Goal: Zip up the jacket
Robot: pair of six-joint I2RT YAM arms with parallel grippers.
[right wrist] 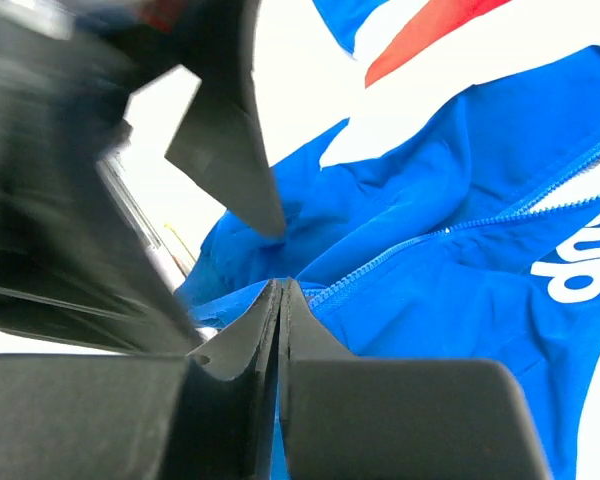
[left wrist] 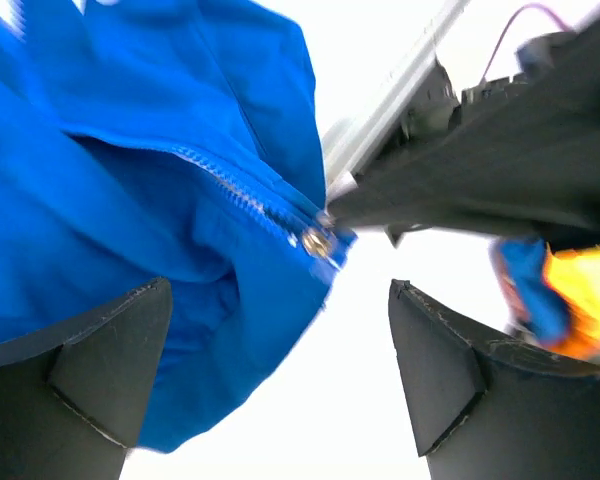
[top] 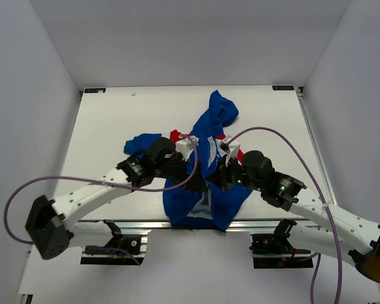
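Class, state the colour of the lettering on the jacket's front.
White lettering, clearest in the right wrist view.

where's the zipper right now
In the left wrist view the zipper runs diagonally down the blue jacket, just above the open left hand; its lower end meets the tips of the shut right hand.

Blue hooded zip jacket (top: 180, 202) on the middle of flat white table (top: 107, 120), hood (top: 220, 107) toward the far edge, hem at the near edge between 2 arm bases (top: 114, 244), black left gripper (left wrist: 280, 300) left of the zip (left wrist: 230, 185), black right gripper (right wrist: 282, 290) right of it
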